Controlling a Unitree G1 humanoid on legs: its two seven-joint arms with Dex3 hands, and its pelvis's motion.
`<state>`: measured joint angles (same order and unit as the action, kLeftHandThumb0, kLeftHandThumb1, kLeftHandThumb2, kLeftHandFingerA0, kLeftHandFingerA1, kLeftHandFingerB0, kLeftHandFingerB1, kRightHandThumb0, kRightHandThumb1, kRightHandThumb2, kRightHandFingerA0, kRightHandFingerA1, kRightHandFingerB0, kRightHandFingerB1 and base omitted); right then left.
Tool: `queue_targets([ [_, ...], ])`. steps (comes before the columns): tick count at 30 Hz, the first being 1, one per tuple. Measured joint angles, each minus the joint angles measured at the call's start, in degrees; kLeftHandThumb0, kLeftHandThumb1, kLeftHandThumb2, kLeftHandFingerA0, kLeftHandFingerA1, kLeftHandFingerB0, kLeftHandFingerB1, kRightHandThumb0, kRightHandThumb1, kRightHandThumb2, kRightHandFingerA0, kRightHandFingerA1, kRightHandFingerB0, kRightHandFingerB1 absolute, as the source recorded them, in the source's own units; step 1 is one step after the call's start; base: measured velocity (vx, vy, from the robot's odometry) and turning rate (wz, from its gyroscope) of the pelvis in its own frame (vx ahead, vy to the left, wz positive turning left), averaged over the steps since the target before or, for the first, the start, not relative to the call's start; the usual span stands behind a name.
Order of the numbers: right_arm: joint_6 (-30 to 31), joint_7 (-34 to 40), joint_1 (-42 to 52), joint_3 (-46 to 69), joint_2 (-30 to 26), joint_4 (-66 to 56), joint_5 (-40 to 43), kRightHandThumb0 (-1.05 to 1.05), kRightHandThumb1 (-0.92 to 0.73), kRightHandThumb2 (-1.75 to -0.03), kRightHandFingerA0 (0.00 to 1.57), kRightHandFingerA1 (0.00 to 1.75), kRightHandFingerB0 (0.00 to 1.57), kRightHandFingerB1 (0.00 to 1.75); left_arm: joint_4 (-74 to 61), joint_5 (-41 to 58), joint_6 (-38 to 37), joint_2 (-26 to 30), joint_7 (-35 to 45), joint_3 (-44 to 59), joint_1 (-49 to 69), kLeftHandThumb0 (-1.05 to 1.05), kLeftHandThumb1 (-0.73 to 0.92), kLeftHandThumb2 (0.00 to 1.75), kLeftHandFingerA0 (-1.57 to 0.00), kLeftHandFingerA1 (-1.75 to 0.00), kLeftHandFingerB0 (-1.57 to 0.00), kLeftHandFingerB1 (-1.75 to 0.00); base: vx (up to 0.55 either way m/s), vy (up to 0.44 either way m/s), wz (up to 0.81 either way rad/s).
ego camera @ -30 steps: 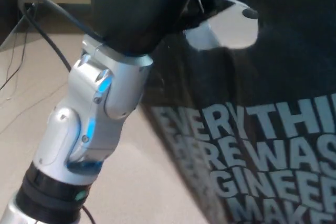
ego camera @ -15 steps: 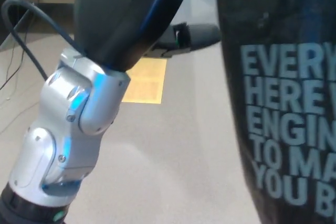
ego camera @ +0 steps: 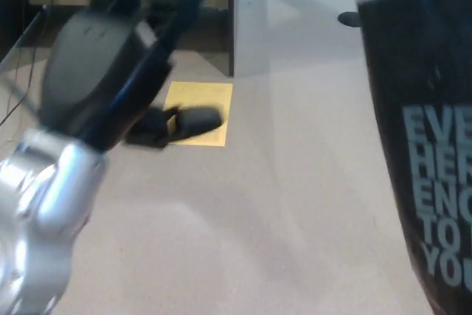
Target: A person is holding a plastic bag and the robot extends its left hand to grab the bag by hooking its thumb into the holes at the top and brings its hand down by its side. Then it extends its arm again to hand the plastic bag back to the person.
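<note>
Tan carpet [ego camera: 295, 204] w/ yellow square [ego camera: 198, 101], grey wall [ego camera: 295, 12] behind.

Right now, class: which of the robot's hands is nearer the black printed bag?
Left. The left hand sits at picture left, clearly apart from the black printed bag at the right edge, with bare floor between. The right hand is not in view.

Beige carpeted floor [ego camera: 243, 204] bears a yellow square patch [ego camera: 198, 112].

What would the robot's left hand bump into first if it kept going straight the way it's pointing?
Probably nothing close. The left hand points up and away, toward the dark wall panel at the back. The black bag hangs off to the right, outside that line. Depth is unclear and the picture is blurred.
</note>
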<state>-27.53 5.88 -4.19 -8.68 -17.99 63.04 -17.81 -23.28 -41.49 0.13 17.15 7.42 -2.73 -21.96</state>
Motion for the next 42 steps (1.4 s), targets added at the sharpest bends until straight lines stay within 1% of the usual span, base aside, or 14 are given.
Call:
queue_targets([
  [7, -0.12, 0.04, 0.1, 0.21, 0.18, 0.05, 0.06, -0.31, -0.69, -0.61, 0.79, 0.5, 0.64, 0.45, 5.72, 6.25, -5.92, 0.2, -1.83, 5.55, 16.58, -0.55, 0.39, 0.72, -0.08, -0.3, -0.08, -0.29, 0.0, 0.0, 0.0],
  [8, -0.14, 0.04, 0.16, 0.28, 0.2, 0.05, 0.08, -0.31, -0.69, -0.61, 0.8, 0.51, 0.64, 0.45, 7.13, 7.2, -7.0, 0.16, -2.19, 6.37, 19.07, -0.48, 0.38, 0.54, -0.1, -0.25, -0.1, -0.28, 0.0, 0.0, 0.0],
  [9, -0.14, 0.05, 0.22, 0.33, 0.2, 0.05, 0.09, -0.31, -0.69, -0.61, 0.79, 0.5, 0.64, 0.44, 8.14, 7.89, -7.67, 0.07, -2.44, 6.87, 20.63, -0.27, 0.18, 0.78, 0.0, -0.49, 0.0, -0.47, 0.0, 0.0, 0.0],
  [11, -0.14, 0.07, 0.34, 0.38, 0.24, 0.05, 0.09, -0.3, -0.69, -0.61, 0.81, 0.52, 0.64, 0.45, 12.0, 9.88, -9.95, -0.39, -3.37, 8.47, 25.07, -0.27, 0.21, 0.8, 0.0, -0.49, 0.0, -0.47, 0.0, 0.0, 0.0],
  [12, -0.15, 0.07, 0.32, 0.38, 0.27, 0.05, 0.09, -0.31, -0.68, -0.61, 0.81, 0.52, 0.66, 0.46, 13.49, 10.27, -10.71, -0.55, -3.8, 8.81, 26.06, -0.46, 0.41, 0.52, -0.18, -0.29, -0.15, -0.29, 0.0, 0.0, 0.0],
  [17, -0.19, 0.09, 0.45, 0.38, 0.39, 0.04, 0.09, -0.31, -0.69, -0.61, 0.79, 0.5, 0.64, 0.45, 23.78, 11.59, -15.61, -1.23, -6.88, 10.38, 30.83, -0.42, 0.44, 0.53, -0.19, -0.32, -0.18, -0.28, 0.0, 0.0, 0.0],
  [18, -0.19, 0.09, 0.52, 0.38, 0.39, 0.03, 0.09, -0.31, -0.69, -0.61, 0.79, 0.5, 0.64, 0.45, 25.58, 11.7, -16.5, -1.26, -7.44, 10.54, 31.44, -0.42, 0.44, 0.53, -0.19, -0.32, -0.18, -0.28, 0.0, 0.0, 0.0],
  [19, -0.2, 0.09, 0.58, 0.39, 0.39, 0.01, 0.09, -0.3, -0.69, -0.61, 0.79, 0.51, 0.65, 0.46, 27.14, 11.75, -17.2, -1.26, -7.96, 10.63, 31.91, -0.25, 0.28, 0.85, -0.07, -0.52, -0.06, -0.49, 0.0, 0.0, 0.0],
  [20, -0.23, 0.09, 0.76, 0.39, 0.38, -0.01, 0.09, -0.3, -0.68, -0.61, 0.79, 0.52, 0.66, 0.46, 29.93, 11.79, -18.31, -1.25, -8.86, 10.73, 32.74, -0.25, 0.29, 0.85, -0.08, -0.53, -0.07, -0.49, 0.0, 0.0, 0.0],
  [26, -0.3, 0.08, 1.57, 0.39, 0.31, -0.05, 0.04, -0.31, -0.69, -0.61, 0.79, 0.51, 0.64, 0.45, 44.15, 11.61, -22.61, -1.09, -13.71, 10.74, 36.23, -0.22, 0.31, 0.87, -0.13, -0.54, -0.12, -0.52, 0.0, 0.0, 0.0],
  [27, -0.3, 0.08, 1.6, 0.39, 0.31, -0.05, 0.04, -0.31, -0.69, -0.61, 0.78, 0.5, 0.62, 0.44, 46.49, 11.56, -23.33, -1.03, -14.62, 10.75, 36.59, -0.4, 0.47, 0.55, -0.28, -0.35, -0.27, -0.3, 0.0, 0.0, 0.0],
  [28, -0.3, 0.08, 1.63, 0.4, 0.31, -0.06, 0.04, -0.3, -0.69, -0.61, 0.79, 0.51, 0.63, 0.45, 49.42, 11.5, -24.22, -0.94, -15.81, 10.74, 36.96, -0.22, 0.32, 0.88, -0.13, -0.54, -0.12, -0.52, 0.0, 0.0, 0.0],
  [29, -0.3, 0.08, 1.63, 0.39, 0.32, -0.05, 0.04, -0.3, -0.68, -0.61, 0.79, 0.52, 0.65, 0.45, 51.62, 11.43, -24.89, -0.85, -16.69, 10.73, 37.08, -0.39, 0.47, 0.55, -0.29, -0.35, -0.26, -0.3, 0.0, 0.0, 0.0],
  [42, -0.09, 0.41, -1.42, 0.37, 1.89, 0.63, 0.05, -0.29, -0.67, -0.6, 0.8, 0.51, 0.66, 0.46, 77.64, 11.61, -35.3, 5.64, -27.97, 10.24, 31.2, -0.41, 0.38, 0.63, -0.41, -0.44, -0.35, -0.4, 0.0, 0.0, 0.0],
])
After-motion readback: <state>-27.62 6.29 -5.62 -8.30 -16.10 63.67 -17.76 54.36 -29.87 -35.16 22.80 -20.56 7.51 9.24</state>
